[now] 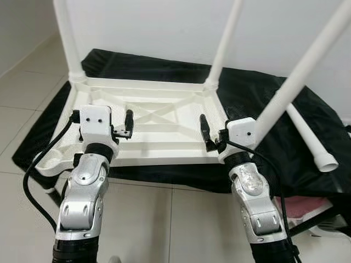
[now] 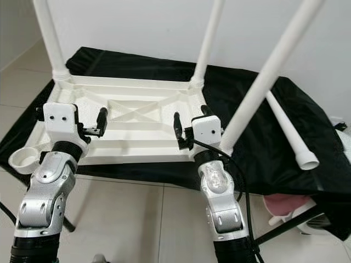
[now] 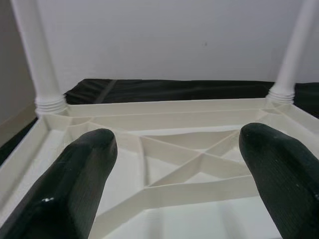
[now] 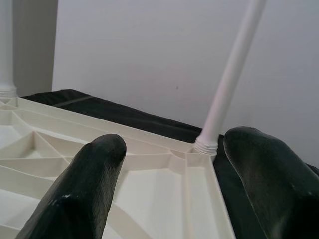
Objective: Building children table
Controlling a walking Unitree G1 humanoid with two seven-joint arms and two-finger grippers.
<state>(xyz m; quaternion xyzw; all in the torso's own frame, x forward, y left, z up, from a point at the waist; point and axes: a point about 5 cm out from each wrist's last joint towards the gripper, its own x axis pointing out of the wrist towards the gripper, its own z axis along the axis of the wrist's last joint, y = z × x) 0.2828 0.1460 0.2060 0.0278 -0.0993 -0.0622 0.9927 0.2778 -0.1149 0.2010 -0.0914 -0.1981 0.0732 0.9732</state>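
White table (image 1: pixel 148 118) on black cloth (image 1: pixel 263 126), pale grey tiled floor (image 1: pixel 164 219)

A plain white wall (image 1: pixel 164 27) stood behind, meeting a floor of large pale glossy tiles (image 1: pixel 164 219) with thin grout lines — a black sheet (image 1: pixel 263 98) lay spread over a raised table on them, and something pink (image 2: pixel 285 204) showed under its right edge.

Silver arms, white wrist blocks, black cables.
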